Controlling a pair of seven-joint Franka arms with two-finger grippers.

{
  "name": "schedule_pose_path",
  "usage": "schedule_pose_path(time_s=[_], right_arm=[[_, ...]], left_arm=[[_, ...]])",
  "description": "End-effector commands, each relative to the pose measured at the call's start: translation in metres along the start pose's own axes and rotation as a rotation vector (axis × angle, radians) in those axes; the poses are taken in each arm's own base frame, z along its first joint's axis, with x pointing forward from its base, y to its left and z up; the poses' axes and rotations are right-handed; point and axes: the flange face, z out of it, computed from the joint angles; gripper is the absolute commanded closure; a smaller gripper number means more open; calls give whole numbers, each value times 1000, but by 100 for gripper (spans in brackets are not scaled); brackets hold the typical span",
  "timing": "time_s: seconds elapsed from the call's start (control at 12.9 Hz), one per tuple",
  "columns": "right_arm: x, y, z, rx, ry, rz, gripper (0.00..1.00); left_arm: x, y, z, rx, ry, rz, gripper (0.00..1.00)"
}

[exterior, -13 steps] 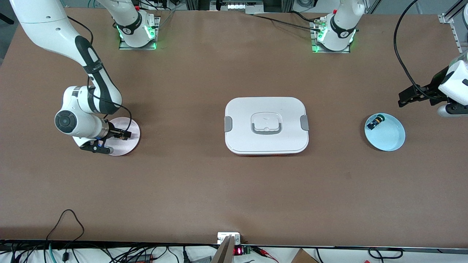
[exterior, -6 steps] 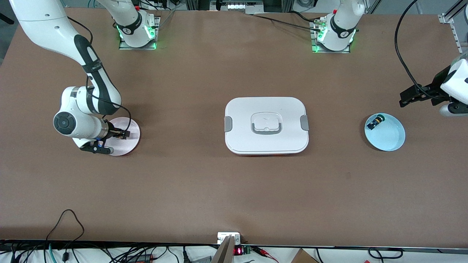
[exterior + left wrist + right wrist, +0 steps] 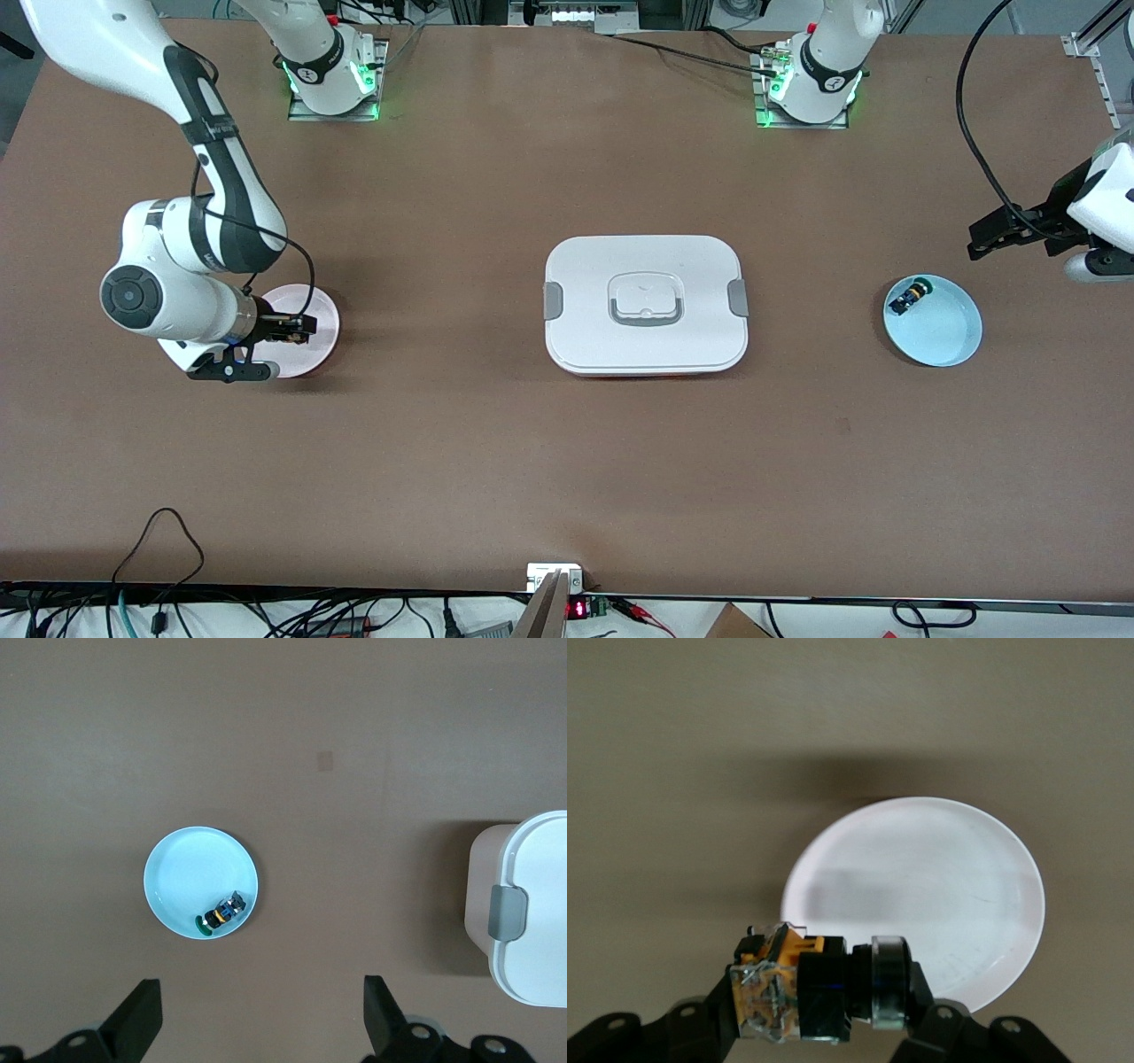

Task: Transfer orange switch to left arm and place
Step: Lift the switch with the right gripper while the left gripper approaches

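At the front view's left, the right gripper [image 3: 288, 330] is closed on the orange switch [image 3: 811, 988], lifted over the pink plate [image 3: 321, 312]. The box [image 3: 645, 303] lies between it and the left gripper [image 3: 983, 241], wide open and empty at the frame's right.

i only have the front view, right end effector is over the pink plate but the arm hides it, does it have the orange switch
Observer: Yes. The right wrist view shows the right end effector shut on the orange switch, lifted above the pink plate.
Operator: anything left on that plate
Observer: No, what shows of it in the wrist view is bare.
Operator: is the left one open
Observer: Yes, the left wrist view shows the left end effector open, fingers wide apart, waiting above the table near the blue plate.
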Motion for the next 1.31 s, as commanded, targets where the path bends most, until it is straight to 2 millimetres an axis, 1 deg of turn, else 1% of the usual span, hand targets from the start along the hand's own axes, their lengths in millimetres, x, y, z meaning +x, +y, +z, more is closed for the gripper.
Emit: schedule_pose_path(time_s=[0.0,0.08,0.23,0.31,0.39,0.46,0.54,0.62,0.7,0.77,0.85,0.93,1.0,1.08,1.24], right_arm=[[-2,-35,-64,58,8,-54,65],[-7,-50,-90,102,30,-66,65],[-23,-90,-130,124,94,-187,67],[-31,-103,-144,126,119,-232,69],[-43,-124,-161,145,144,-284,73],[-55,-144,-177,190,167,-317,74],[-64,-156,-191,251,185,-346,74],[-73,-174,-207,323,211,-406,75],[-77,-185,-230,371,254,-464,76],[-80,-198,-245,392,288,-528,77],[-83,-215,-251,397,323,-590,77],[-82,-229,-250,422,370,-643,76],[-83,-236,-252,500,397,-684,76],[-82,-242,-250,583,404,-726,76],[-86,-250,-256,712,461,-831,76]], left_arm=[[1,0,-6,14,-1,24,0],[1,0,-5,14,-3,24,0],[1,0,-1,14,-7,25,0],[1,1,0,12,-10,25,0],[1,1,1,12,-10,25,0],[1,2,1,3,-12,24,0],[1,2,2,-9,-14,22,0],[1,2,3,-10,-17,20,0],[1,2,3,-12,-19,20,0],[0,3,5,-19,-25,18,0],[-1,7,9,-58,-55,15,0],[-3,13,13,-125,-87,8,0],[-6,24,22,-195,-144,8,0],[-9,34,30,-288,-200,8,0],[-14,62,48,-531,-275,-23,0]])
